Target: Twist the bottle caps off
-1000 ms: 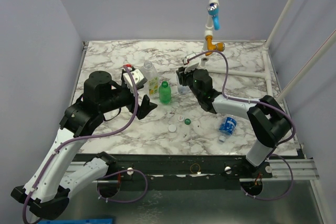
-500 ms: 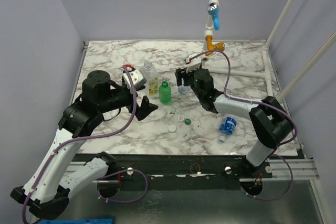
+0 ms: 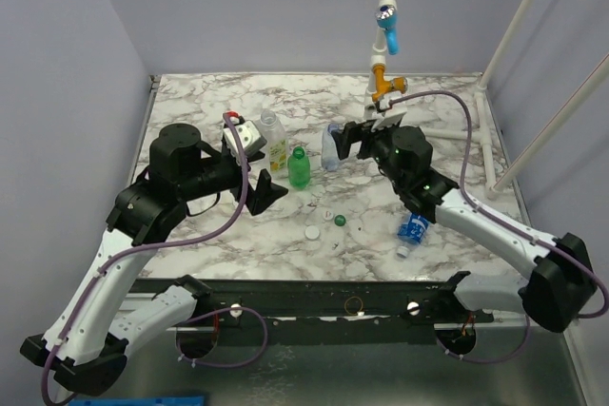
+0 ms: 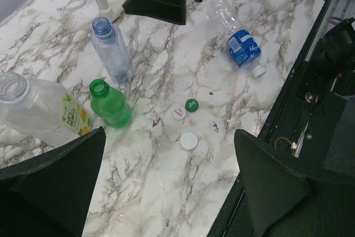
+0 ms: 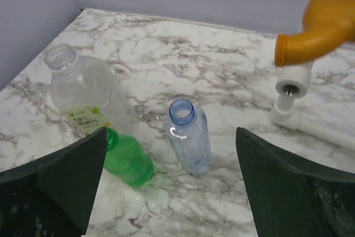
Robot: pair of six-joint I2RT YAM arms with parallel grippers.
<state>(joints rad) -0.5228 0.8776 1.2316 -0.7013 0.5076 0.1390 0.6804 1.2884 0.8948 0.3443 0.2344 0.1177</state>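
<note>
Hanging wide open over the marbled table [image 3: 190, 102], the left gripper [image 4: 169, 136] has nothing between its dark wedge-shaped fingers. The right gripper [image 3: 344, 143] is spread just as wide and is empty too. It sits just beside the small bottle [image 5: 187, 137], on that bottle's right, not touching it.

That small bottle stands upright, long axis vertical, its blue-tinted open neck pointing straight up, in thin clear plastic. Near it on the left, the green bottle [image 3: 299, 168] is upright as well, mouth up, translucent and round-shouldered. Just behind that is the tall bottle [image 3: 274, 145], clear with a yellowish label, neck up and open. Three necks, all bare!

The loose caps lie flat on the table, toward the near edge from the green bottle. The green cap [image 4: 191, 104] is just beside the printed cap [image 4: 178, 113], which is white with a small mark on top. The white cap [image 4: 188, 140] lies a little apart, plain and smooth. All three are round discs.

Off to the right, well apart from the standing three, the lying bottle [image 3: 414, 227] is on its side, clear and ribbed with a blue label. Its long axis runs from the far side toward the near edge. The last cap [image 4: 258, 71], white, is still on its neck, pointing at the near edge.

The orange valve [image 5: 321, 20] shows glossy at the right of the right wrist view, above a white pipe [image 5: 291, 81].
</note>
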